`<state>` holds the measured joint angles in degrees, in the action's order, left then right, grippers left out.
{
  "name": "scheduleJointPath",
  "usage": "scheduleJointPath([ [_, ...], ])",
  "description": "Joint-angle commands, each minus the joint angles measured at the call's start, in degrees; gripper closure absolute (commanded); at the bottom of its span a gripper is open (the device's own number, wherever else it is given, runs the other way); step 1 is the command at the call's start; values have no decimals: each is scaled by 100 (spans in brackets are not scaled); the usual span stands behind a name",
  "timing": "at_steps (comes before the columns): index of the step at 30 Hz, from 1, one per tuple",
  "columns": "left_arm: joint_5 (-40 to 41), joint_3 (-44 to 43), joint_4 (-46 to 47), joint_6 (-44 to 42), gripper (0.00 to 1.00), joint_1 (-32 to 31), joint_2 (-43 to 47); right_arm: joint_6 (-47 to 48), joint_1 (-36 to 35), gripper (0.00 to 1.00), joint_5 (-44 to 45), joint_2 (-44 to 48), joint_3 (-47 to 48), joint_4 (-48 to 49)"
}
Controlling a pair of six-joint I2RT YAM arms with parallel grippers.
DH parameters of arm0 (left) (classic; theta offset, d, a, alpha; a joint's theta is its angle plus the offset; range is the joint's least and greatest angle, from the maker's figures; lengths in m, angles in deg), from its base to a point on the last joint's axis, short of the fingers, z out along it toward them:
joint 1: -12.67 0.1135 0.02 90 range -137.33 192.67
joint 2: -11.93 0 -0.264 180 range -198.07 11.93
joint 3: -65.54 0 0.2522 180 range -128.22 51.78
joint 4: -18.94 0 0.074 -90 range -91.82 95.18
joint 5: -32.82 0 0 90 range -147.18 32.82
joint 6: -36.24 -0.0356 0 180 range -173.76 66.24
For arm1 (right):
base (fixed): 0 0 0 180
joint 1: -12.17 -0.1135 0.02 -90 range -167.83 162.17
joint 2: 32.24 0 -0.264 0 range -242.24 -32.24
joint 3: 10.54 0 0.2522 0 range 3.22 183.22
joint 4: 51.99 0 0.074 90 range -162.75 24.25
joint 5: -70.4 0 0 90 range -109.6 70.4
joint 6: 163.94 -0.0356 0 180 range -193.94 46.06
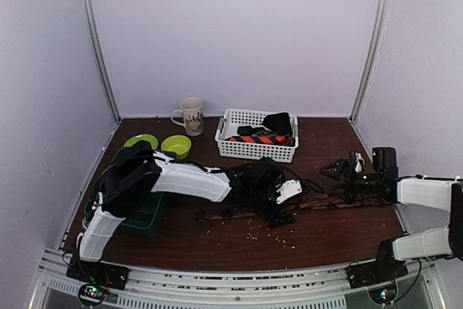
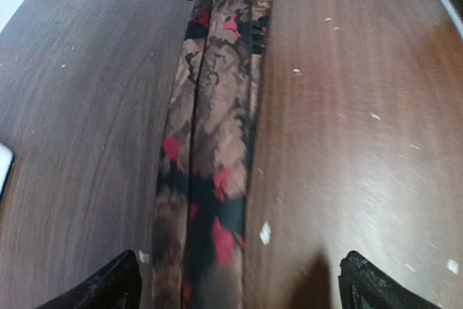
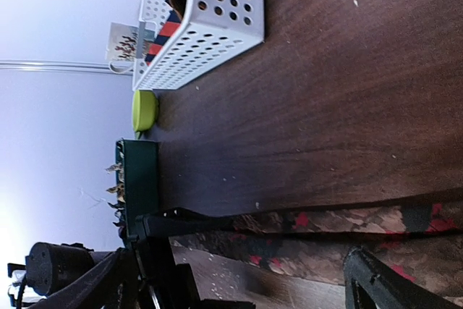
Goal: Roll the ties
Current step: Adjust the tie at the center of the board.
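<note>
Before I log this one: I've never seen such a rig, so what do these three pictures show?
Two robot arms stand at the near edge of a table. The wide picture looks down from behind them; the other two come from wrist cameras. A brown, red and black patterned tie lies flat between the left arm and right arm. Both pairs of jaws stand open over it; nothing is held. Behind: a white basket of ties, a mug, two green bowls.
</note>
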<state>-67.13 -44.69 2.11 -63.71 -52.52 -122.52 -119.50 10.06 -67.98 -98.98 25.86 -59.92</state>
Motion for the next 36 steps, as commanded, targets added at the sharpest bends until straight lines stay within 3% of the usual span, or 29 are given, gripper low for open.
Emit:
scheduleJointPath([
  [1,-447,836,651,486,2,189,1344,-767,-282,0,-181,37,-36,1243],
  [6,-749,2004,1203,1101,2,660,2357,-1159,-1034,0,71,-516,81,1975],
  [14,-722,3067,1429,1424,2,1053,3260,-2078,-1806,1,51,-2001,220,3941],
  [24,-931,3512,847,1143,2,1243,3613,-2716,-1741,2,28,-4144,66,5901],
  [31,-751,4246,241,476,5,1245,3930,-2831,-1754,4,11,-4237,-405,6304],
  [36,-712,4284,155,421,8,1245,3692,-2787,-1764,6,-27,-3486,-323,6013],
])
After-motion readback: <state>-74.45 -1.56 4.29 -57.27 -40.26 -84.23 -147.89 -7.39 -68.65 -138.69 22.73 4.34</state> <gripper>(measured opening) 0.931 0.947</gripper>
